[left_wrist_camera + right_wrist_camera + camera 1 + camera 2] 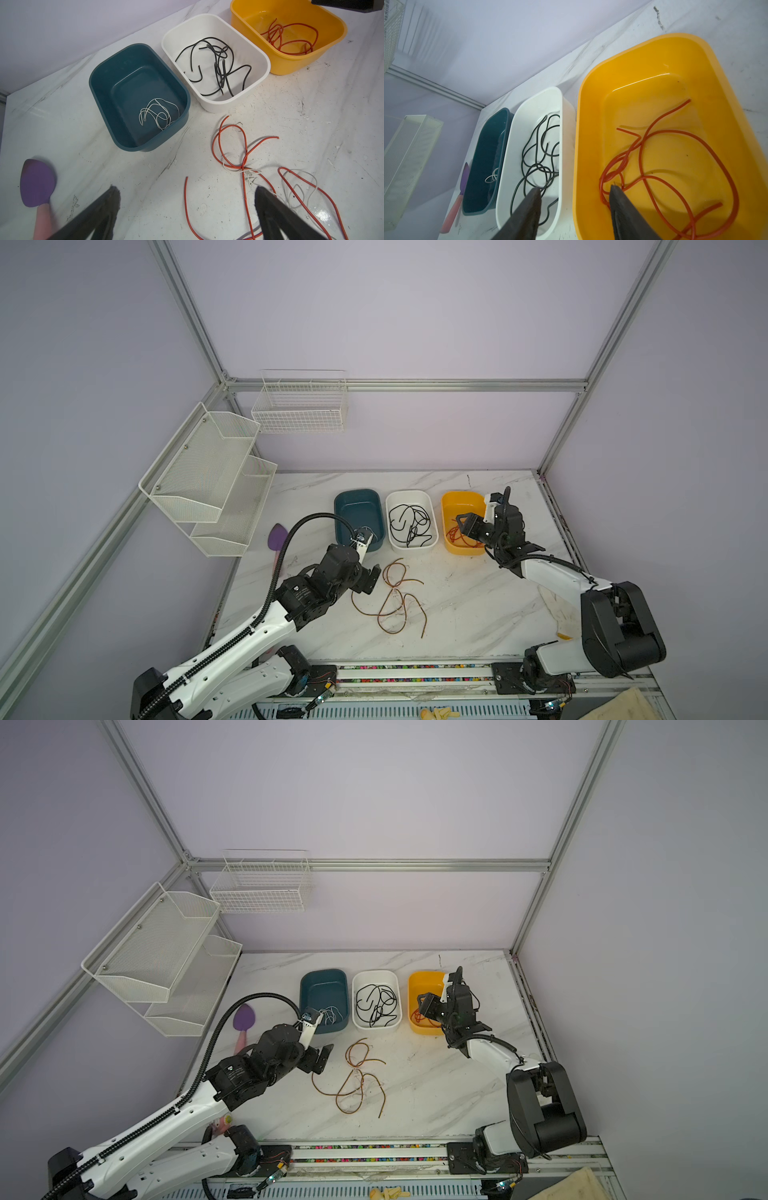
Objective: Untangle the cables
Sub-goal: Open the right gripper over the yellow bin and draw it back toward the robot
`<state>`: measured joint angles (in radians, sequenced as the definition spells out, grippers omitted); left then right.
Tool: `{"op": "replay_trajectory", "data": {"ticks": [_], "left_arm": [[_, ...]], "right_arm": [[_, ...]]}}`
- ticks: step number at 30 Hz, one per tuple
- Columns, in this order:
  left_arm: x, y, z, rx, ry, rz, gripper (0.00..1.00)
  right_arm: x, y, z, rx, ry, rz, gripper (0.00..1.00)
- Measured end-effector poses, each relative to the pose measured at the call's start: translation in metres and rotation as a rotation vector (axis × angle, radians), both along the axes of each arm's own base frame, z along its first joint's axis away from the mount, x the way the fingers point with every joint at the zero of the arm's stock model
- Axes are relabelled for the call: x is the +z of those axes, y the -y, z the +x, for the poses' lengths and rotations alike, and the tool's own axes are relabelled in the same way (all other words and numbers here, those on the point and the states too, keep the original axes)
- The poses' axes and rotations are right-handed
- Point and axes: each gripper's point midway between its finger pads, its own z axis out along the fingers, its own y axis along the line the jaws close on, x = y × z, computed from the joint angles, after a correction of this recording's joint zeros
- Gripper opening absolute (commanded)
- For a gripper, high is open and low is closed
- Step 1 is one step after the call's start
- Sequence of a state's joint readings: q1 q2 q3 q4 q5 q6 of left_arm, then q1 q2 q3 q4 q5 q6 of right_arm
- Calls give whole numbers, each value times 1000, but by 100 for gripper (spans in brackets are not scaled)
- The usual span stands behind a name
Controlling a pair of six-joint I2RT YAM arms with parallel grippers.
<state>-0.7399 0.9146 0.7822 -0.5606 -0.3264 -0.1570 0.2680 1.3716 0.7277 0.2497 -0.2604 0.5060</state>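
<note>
Though the left arm hides a corner of the teal bin (357,506) in both top views, its wrist view shows white cable (158,112) inside, beyond the wide-spread left hand (186,191). Tangled red-and-white cables (243,166) lie on the table (145,166) beside one finger. The right hand (574,188), parted and empty, hangs over red cable (670,131) in the yellow bin (654,52).

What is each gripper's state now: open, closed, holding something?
Left gripper: open, holding nothing.
Right gripper: open, holding nothing; red cable lies in the yellow bin under it.
</note>
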Motion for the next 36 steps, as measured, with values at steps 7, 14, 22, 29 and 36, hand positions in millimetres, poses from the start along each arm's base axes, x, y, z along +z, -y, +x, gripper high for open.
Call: {"op": "replay_trajectory", "data": {"ticks": [7,14,22,29,36], "left_arm": [[-21,-8,-11,153,-172,-69,100],[-16,-8,-23,284,-250,-287,100],[-50,-20,-44,418,-339,-443,100],[-84,-28,-56,529,-422,-478,100],[-100,-28,-56,582,-453,-469,100]], "right_arm": [[31,2,-30,42,50,-34,66],[84,5,-60,45,151,-82,91],[111,6,-90,20,168,-132,98],[138,29,-120,-42,198,-157,98],[158,48,-143,-72,216,-202,98]]}}
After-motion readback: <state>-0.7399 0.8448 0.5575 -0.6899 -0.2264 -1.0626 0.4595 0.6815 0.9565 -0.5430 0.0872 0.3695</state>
